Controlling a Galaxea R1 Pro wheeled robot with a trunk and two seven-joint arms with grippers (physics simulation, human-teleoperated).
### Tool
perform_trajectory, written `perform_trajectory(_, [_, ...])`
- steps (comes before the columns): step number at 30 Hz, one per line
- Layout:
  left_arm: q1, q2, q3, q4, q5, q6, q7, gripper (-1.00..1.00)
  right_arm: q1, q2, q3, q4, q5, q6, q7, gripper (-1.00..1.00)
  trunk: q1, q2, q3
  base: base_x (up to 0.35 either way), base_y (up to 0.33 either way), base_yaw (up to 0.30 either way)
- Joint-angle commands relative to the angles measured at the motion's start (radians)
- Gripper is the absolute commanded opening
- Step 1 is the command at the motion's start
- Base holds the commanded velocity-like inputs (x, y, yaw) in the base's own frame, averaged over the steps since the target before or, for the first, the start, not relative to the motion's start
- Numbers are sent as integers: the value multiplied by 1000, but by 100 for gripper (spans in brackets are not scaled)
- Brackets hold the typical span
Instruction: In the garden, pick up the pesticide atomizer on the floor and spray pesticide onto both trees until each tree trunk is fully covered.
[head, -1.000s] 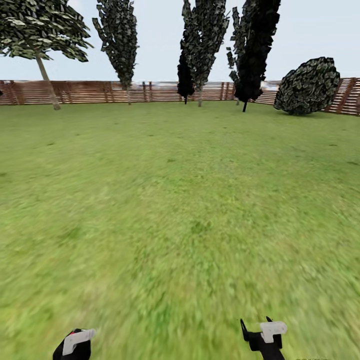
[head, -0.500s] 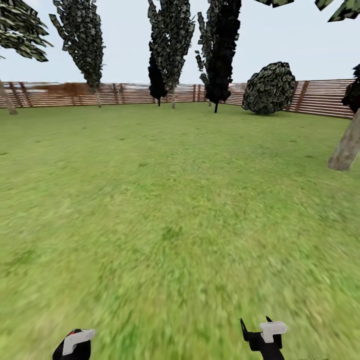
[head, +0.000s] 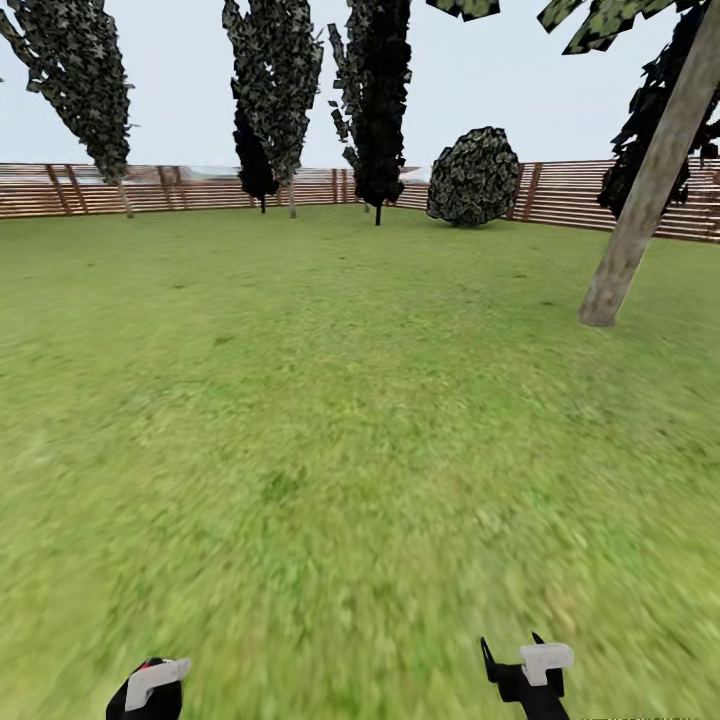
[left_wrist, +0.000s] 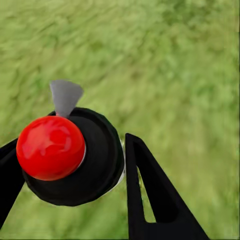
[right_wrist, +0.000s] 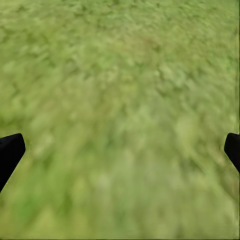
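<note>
A: One step looks done. From the head, the left gripper (head: 150, 690) sits at seven o'clock with something black and red in it, the right gripper (head: 525, 668) at five o'clock. A thick pale tree trunk (head: 640, 200) leans at two o'clock on the lawn (head: 330, 400), well apart from us. I see no specks on its bark.

B: And the left wrist?

A: The pesticide atomizer (left_wrist: 70, 155), black body with a red knob and a grey nozzle, is clasped between the two black fingers (left_wrist: 150, 195) over grass.

B: Right wrist?

A: Fingertips (right_wrist: 10, 155) spread wide at the frame's edges, nothing between them.

B: So what's left?

A: I'd say everything about spraying: reaching that trunk, covering it, then the second tree.
</note>
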Motion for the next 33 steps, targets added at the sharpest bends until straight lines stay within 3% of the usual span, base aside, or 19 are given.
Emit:
perform_trajectory(1, [0,0,-3,0,8,-3,1,-100,-1,0,-1,1,5,-2,0,100,0,0,-1,181,-222,-300])
perform_trajectory(33, [0,2,-3,1,6,-2,1,-100,-1,3,-3,-2,4,-1,0,100,0,0,-1,211,-209,-300])
